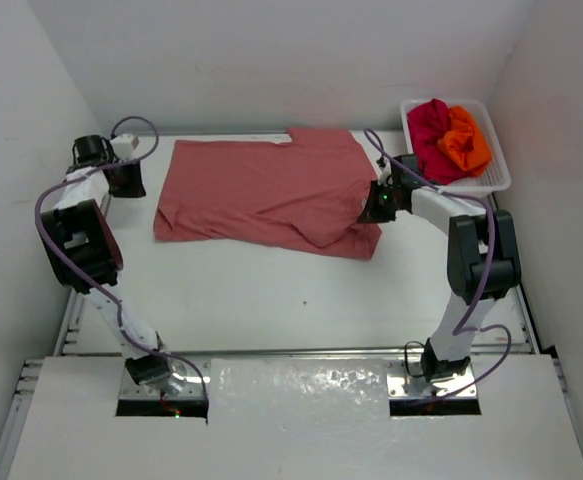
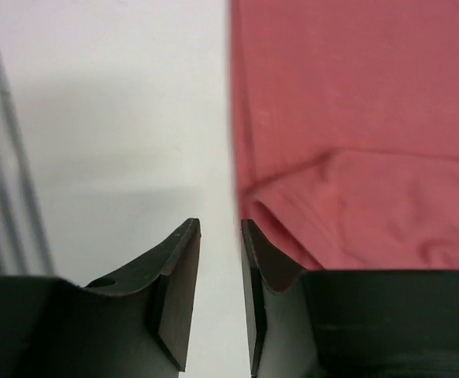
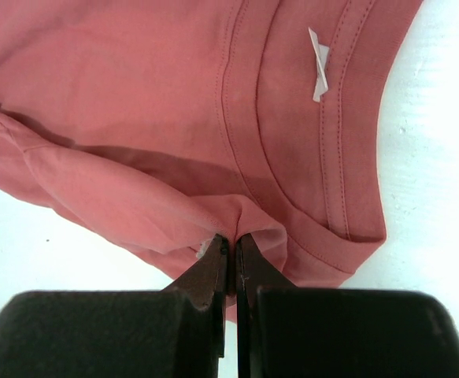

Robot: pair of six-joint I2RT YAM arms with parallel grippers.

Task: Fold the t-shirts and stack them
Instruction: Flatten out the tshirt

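Salmon-pink t-shirt (image 1: 266, 190) lies spread on the white table (image 1: 271, 290), toward 12 o'clock from its middle. At the shirt's 4 o'clock corner the right gripper (image 3: 231, 242) pinches a fold of cloth beside the collar, jaws pressed together on it. At its 9 o'clock edge the left gripper (image 2: 220, 228) hangs slightly spread over bare table, gripping nothing. The crimson t-shirt (image 1: 428, 125) and orange t-shirt (image 1: 467, 142) sit bunched in the basket (image 1: 497, 178) at 2 o'clock.

Slightly covered by right gripper: salmon-pink t-shirt (image 2: 355, 142); bunched in basket (image 1: 476, 187), undersides hidden: crimson t-shirt (image 1: 428, 127), orange t-shirt (image 1: 467, 142)
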